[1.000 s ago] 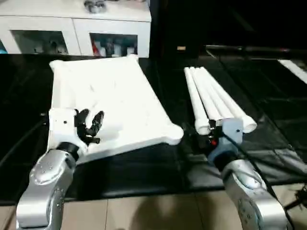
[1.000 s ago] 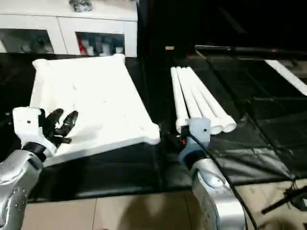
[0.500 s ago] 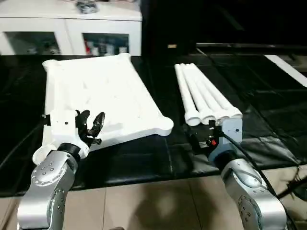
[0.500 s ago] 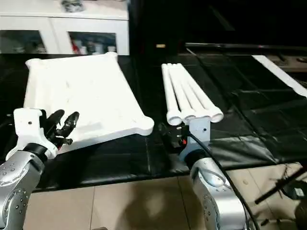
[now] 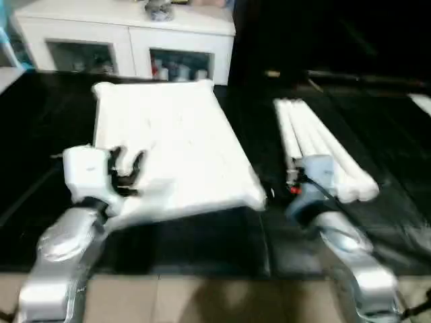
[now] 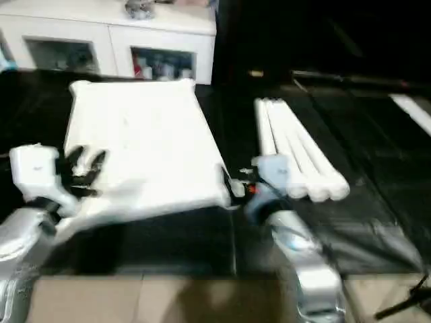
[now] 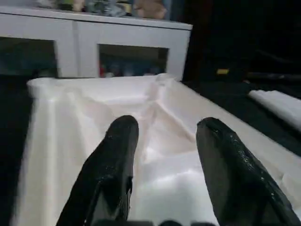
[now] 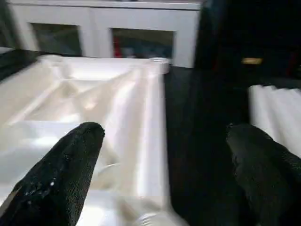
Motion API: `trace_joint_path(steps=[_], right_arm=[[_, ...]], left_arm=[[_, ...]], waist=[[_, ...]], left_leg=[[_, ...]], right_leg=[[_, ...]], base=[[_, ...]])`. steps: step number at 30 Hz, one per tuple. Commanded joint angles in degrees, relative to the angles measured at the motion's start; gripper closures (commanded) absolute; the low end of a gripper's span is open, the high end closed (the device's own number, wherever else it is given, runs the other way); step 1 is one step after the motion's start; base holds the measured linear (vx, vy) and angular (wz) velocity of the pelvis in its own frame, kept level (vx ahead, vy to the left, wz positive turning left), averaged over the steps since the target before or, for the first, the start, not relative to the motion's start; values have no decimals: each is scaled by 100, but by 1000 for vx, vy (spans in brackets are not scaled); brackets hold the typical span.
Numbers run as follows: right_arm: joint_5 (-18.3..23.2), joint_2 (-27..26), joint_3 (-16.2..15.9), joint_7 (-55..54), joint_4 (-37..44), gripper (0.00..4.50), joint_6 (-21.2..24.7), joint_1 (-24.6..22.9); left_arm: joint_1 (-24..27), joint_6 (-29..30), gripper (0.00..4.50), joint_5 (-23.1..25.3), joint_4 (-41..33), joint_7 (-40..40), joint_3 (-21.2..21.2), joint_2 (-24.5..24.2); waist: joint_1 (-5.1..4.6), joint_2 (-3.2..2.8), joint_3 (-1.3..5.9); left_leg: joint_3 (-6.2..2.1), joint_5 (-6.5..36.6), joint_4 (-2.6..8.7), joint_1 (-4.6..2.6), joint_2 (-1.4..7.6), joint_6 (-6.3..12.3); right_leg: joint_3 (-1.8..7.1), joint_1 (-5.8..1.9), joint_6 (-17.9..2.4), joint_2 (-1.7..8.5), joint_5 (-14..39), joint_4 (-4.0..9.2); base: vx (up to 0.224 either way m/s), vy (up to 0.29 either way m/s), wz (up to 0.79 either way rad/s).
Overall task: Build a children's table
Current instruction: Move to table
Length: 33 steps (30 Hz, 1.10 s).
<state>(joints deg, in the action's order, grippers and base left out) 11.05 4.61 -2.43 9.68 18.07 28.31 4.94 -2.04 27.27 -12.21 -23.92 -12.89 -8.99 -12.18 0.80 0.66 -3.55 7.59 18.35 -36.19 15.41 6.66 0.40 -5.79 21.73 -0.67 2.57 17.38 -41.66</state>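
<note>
Four long white tube legs (image 5: 323, 151) lie loose beside your upside-down square white plastic table top (image 5: 172, 151), so nothing is joined yet; your left gripper (image 7: 162, 155) and right gripper (image 8: 164, 160) are both wide and empty.

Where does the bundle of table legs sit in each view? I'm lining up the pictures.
Left eye: legs right of centre, beside the table top.
Right eye: right of centre.
Left wrist: a pale end at the right edge.
Right wrist: right edge.
Shared landmark: white cabinet behind.

I see a smooth white plastic table top (image 5: 168, 148), glossy white tube legs (image 5: 323, 151), and matt, slightly rough black fingers (image 7: 110, 165).
</note>
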Motion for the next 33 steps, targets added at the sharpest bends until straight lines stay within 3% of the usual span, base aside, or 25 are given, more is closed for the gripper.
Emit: trace_joint_path(steps=[1, 2, 3, 4, 5, 6, 7, 8, 9, 10, 11, 12, 14, 15, 16, 17, 19, 20, 21, 22, 23, 24, 25, 28, 33], right_arm=[[-47, 83, 154, -78, -14, 0, 38, 26], [-55, 85, 160, -91, -11, 0, 58, 33], [-90, 90, 187, -150, -3, 0, 153, 69], [-104, 90, 195, -171, -2, 0, 184, 81], [-118, 89, 218, -181, -4, 0, 215, 110], [-147, 106, 228, -199, 0, 0, 263, 141], [-205, 141, 227, -242, 0, 0, 336, 190], [-230, 194, 225, -270, -11, 0, 455, 282], [-136, 189, 269, -269, 18, 0, 594, 336], [-80, 184, 295, -265, 31, 0, 665, 362], [-14, 177, 332, -286, 50, 0, 850, 397], [15, 186, 351, -322, 68, 0, 1035, 429], [94, 191, 435, -400, 87, 0, 1407, 570], [131, 190, 461, -396, 86, 0, 1457, 605], [129, 208, 504, -362, 72, 0, 1547, 680], [129, 208, 504, -362, 72, 0, 1547, 680], [18, 268, 505, -399, 22, 0, 1718, 842], [2, 286, 501, -406, 16, 0, 1766, 876], [1, 288, 501, -407, 15, 0, 1777, 882], [19, 312, 507, -440, -3, 0, 1960, 966], [26, 316, 508, -449, -4, 0, 1995, 980], [63, 330, 542, -544, -45, 0, 2357, 1117], [66, 332, 557, -574, -62, 0, 2492, 1169], [43, 387, 548, -540, -311, 0, 2769, 1480], [94, 555, 523, -401, -777, 0, 3163, 1981]], left_arm=[[-2, 45, 223, -62, -103, -45, 182, 61], [-1, 47, 223, -62, -104, -51, 187, 60], [-3, 52, 223, -59, -106, -77, 207, 56], [-5, 52, 223, -57, -105, -85, 212, 53], [-6, 35, 223, -131, -93, -76, 170, 118], [-14, 82, 223, -149, -85, -49, 152, 138], [-25, 117, 223, -157, -65, -25, 138, 148], [-48, 109, 223, -175, -31, -33, 122, 145], [-72, 83, 223, -177, -9, -36, 122, 131], [-84, 70, 223, -178, 4, -35, 125, 124], [-106, 72, 223, -192, 10, -28, 121, 128], [-123, 73, 223, -221, 10, -23, 118, 131], [-168, 125, 223, -241, -10, -10, 130, 122], [-176, 130, 223, -252, -12, -13, 127, 132], [-174, 137, 223, -275, -15, -13, 148, 140], [-174, 137, 223, -275, -15, -13, 148, 140], [-148, 152, 223, -325, -37, -60, 162, 143], [-142, 171, 223, -333, -44, -65, 164, 139], [-140, 173, 223, -331, -46, -73, 170, 131], [-121, 203, 223, -302, -79, -193, 246, 15], [-118, 208, 223, -299, -84, -214, 257, -2], [-104, 265, 223, -321, -143, -394, 339, -136], [-101, 298, 223, -350, -169, -454, 360, -174], [-115, 453, 223, -535, -321, -884, 520, -474], [-110, 1023, 223, -1104, -651, -1849, 822, -1171]], waist=[[-180, -66, 264], [-180, -66, 264], [-22, 403, 377], [133, 442, 349], [195, 446, 383], [264, 354, 399], [300, 278, 389], [337, 251, 404], [392, 150, 428], [390, 68, 437], [343, -176, 489], [316, -282, 520], [379, -180, 495], [394, -138, 428], [351, -84, 413], [313, -117, 407], [138, -149, 370], [120, -149, 365], [69, -53, 334], [213, 180, 291], [358, 202, 280], [382, 280, 230], [414, 238, 253], [368, 96, 306], [373, 98, 307]], left_leg=[[-251, 1169, 988, -407, 606, 588], [-251, 1169, 988, -407, 606, 588], [99, 1425, 453, -27, -69, 567], [97, 1184, 18, -12, -232, 605], [-124, 493, -520, 307, -252, 441], [-235, 137, -613, 486, -193, 271], [-437, -720, -768, 791, -38, -198], [-483, -1081, -694, 846, 40, -297], [-521, -2282, -149, 905, 185, -292], [-445, -3109, 239, 866, 198, -228], [-569, -4709, 182, 496, 502, 112], [-891, -5499, 240, 264, 1050, 476], [-631, -4072, 303, 374, 817, 184], [-467, -2814, 395, 510, 639, -314], [-501, -1451, 558, 494, 723, -731], [-592, -789, 671, 428, 855, -727], [-853, 430, 966, 406, 1196, 54], [-816, 709, 985, 428, 1160, 235], [-596, 1048, 878, 553, 896, 439], [-56, 718, 236, 746, 206, 186], [3, 83, 8, 633, 176, 32], [-38, -542, 88, 737, 280, -202], [-54, -446, 277, 745, 369, -442], [-109, 372, 613, 585, 512, -683], [-111, 855, 696, 466, 636, -768]], right_leg=[[55, 316, -131, 234, -1077, 398], [55, 316, -131, 234, -1077, 398], [832, -505, -377, 618, 162, 980], [1135, -578, -710, 908, 1618, 1335], [1518, -880, -1534, 1242, 2490, 1438], [1538, -980, -1772, 1285, 1968, 1342], [1463, -976, -2495, 1189, -1143, 1087], [1376, -932, -2658, 1128, -2412, 996], [935, -773, -2382, 763, -4445, 689], [648, -690, -1965, 378, -4870, 487], [390, -242, -909, -191, -4038, 289], [596, -14, -357, 278, -2147, 295], [613, -113, -308, 370, -1697, 572], [544, -248, -528, 326, -1698, 690], [456, -340, -781, 217, -1331, 666], [411, -308, -880, 154, -991, 641], [353, -205, -1158, 204, -11, 485], [350, -202, -1266, 233, 80, 496], [433, -260, -1647, 377, 183, 771], [591, -357, -1661, 645, 1324, 1329], [684, -317, -1169, 906, 2312, 1495], [805, -333, -72, 893, 3568, 1508], [747, -342, 497, 811, 3787, 1443], [458, -242, 337, 456, 2333, 1243], [450, -211, -304, 461, 1481, 1125]], base=[[212, -3, -2], [333, -38, -4], [237, -48, -2], [240, -87, 10], [254, -68, 14], [254, -68, 14], [244, -19, 9], [177, 2, 13], [177, 2, 13], [0, 0, 0], [-65, -4, -6], [-65, -4, -6], [31, 16, 0], [0, 0, 0], [0, 0, 0], [-58, -38, 3], [-62, -67, 3], [-77, -135, 0], [-77, -135, 0], [-93, -149, 0], [-102, -146, -7], [-102, -146, -7], [-83, -114, -20], [-58, -48, -22], [0, 0, 0]])
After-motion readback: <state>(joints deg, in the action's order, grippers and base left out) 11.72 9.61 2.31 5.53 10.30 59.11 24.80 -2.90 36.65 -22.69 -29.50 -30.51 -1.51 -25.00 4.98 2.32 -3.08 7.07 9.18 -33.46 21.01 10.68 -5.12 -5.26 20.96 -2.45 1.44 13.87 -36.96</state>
